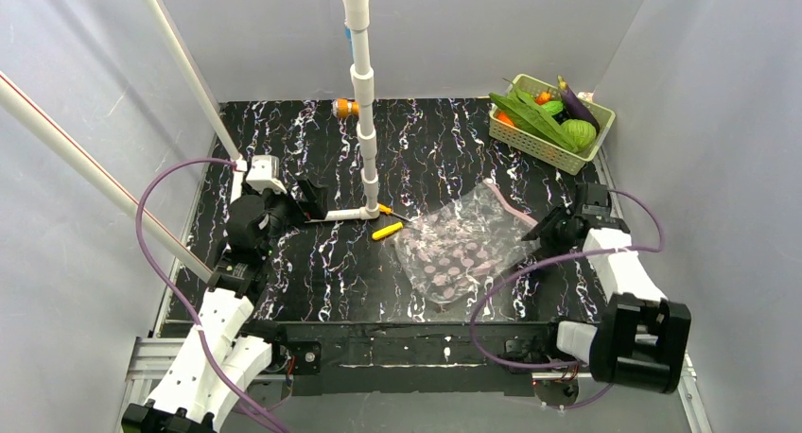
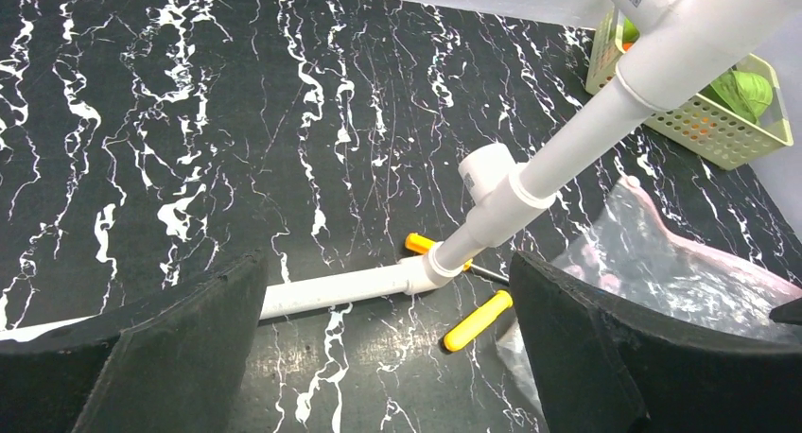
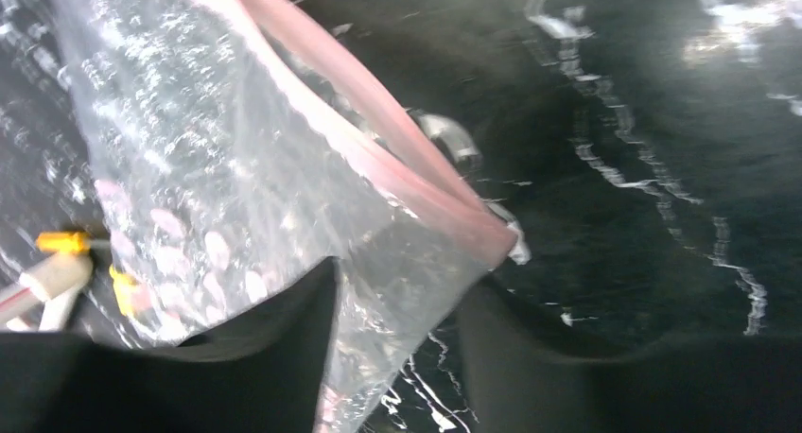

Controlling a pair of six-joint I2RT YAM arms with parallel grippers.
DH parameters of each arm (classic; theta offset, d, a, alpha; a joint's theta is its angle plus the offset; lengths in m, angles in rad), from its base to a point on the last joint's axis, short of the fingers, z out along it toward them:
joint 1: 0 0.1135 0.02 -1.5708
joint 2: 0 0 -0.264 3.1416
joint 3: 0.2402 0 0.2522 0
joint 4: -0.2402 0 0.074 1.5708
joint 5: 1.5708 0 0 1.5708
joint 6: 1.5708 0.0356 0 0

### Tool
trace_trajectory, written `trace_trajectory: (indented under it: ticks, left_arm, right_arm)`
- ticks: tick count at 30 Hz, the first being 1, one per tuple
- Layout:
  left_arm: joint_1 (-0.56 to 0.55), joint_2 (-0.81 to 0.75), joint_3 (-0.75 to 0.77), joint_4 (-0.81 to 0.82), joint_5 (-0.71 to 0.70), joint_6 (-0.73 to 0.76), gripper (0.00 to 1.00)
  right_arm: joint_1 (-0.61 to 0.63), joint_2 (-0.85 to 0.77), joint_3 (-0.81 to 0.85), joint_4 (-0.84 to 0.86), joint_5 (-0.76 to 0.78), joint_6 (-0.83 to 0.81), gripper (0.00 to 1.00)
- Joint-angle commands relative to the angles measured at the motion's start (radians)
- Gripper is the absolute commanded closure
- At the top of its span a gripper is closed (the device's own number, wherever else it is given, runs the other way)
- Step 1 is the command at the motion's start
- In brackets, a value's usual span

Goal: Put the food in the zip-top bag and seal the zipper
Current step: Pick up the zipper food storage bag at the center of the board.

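The clear zip-top bag (image 1: 463, 246) with pink dots lies flat at mid-table, and no food shows in it. Its pink zipper (image 1: 509, 206) runs along the far right edge. My right gripper (image 1: 549, 230) is closing, low at the bag's right corner. In the right wrist view the bag (image 3: 208, 168) and zipper (image 3: 378, 140) reach between the fingers of the gripper (image 3: 397, 282). The food sits in the green basket (image 1: 598, 140): leafy pieces (image 1: 530, 116), melon (image 1: 579, 133), eggplant (image 1: 577, 104). My left gripper (image 1: 317, 201) is open and empty (image 2: 386, 291).
A white PVC stand (image 1: 364, 102) rises from the table centre, its base pipe (image 2: 331, 289) in front of my left gripper. A yellow-handled screwdriver (image 1: 387, 231) lies beside the bag's left edge. An orange piece (image 1: 345, 108) is fixed to the stand. Grey walls enclose the table.
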Motion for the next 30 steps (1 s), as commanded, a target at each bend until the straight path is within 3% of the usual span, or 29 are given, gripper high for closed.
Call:
trace_trajectory:
  ticks: [1, 5, 10, 15, 20, 25, 30]
  left_arm:
    - [-0.013, 0.007, 0.031, 0.001, 0.011, 0.020, 0.00]
    - [-0.023, 0.008, 0.026, 0.007, 0.010, 0.019, 0.01]
    - [-0.051, 0.012, 0.023, -0.002, -0.016, 0.014, 0.00]
    - [-0.061, 0.022, 0.030, -0.051, -0.037, -0.094, 0.01]
    - [-0.059, 0.018, 0.104, -0.377, -0.020, -0.379, 0.01]
    - [-0.060, -0.070, 0.111, -0.498, 0.167, -0.565, 0.00]
    - [-0.060, -0.137, 0.106, -0.537, 0.269, -0.667, 0.00]
  right_arm:
    - [0.114, -0.136, -0.029, 0.134, -0.073, -0.077, 0.64]
    - [0.201, -0.203, -0.020, 0.192, -0.139, -0.139, 0.84]
    - [0.333, -0.308, 0.000, 0.219, -0.142, -0.199, 0.98]
    - [0.403, -0.412, 0.072, 0.189, -0.089, -0.268, 0.99]
    - [0.405, -0.403, 0.273, 0.073, -0.026, -0.331, 0.99]
    - [0.411, -0.340, 0.471, -0.013, -0.032, -0.348, 0.99]
    - [0.513, -0.290, 0.490, 0.047, -0.081, -0.338, 0.99]
